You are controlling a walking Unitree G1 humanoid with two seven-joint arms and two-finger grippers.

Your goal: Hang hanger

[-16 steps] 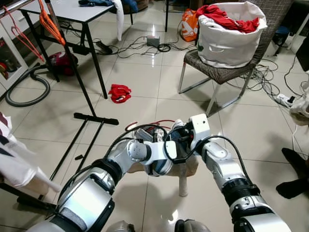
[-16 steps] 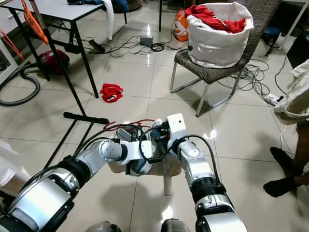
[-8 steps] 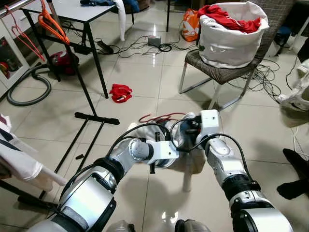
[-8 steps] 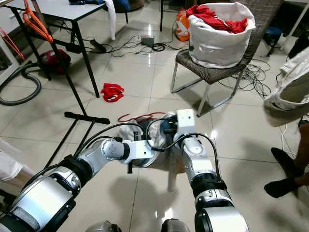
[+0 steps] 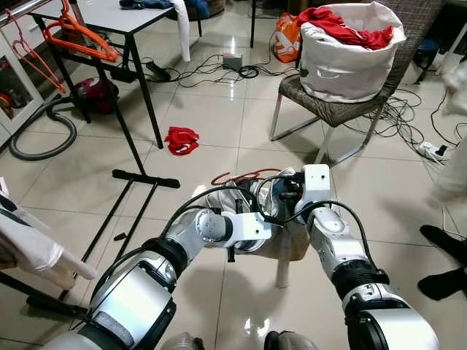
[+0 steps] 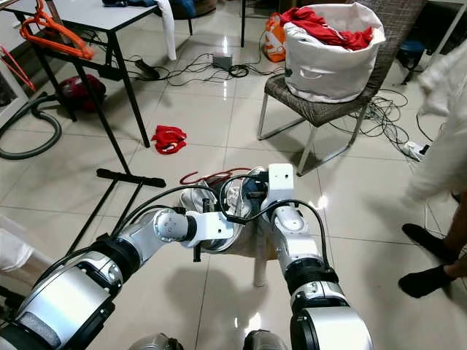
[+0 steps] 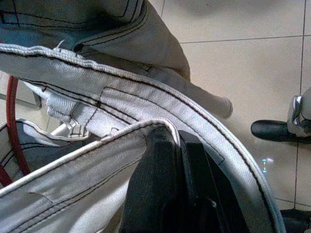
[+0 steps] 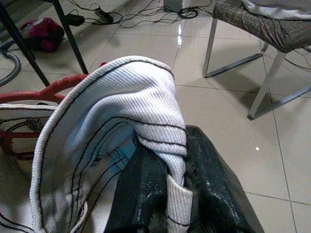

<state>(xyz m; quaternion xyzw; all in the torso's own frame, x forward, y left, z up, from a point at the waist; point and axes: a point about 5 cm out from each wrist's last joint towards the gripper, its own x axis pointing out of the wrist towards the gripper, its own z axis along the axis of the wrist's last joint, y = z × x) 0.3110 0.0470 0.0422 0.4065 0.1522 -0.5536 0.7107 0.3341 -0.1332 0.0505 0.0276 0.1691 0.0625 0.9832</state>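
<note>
Low before us, our left gripper and right gripper each pinch the pale garment, with a red hanger tucked inside it.

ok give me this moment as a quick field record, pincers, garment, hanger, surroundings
left pincer: shut on the garment's stitched edge
right pincer: shut on the garment's ribbed hem
garment: pale, held between both arms above the tiled floor
red hanger: lies partly inside the garment, red wire showing
orange hanger: hangs on the rack at upper left
laundry basket: on the wicker chair, red clothes on top
person's foot: at the right edge
</note>
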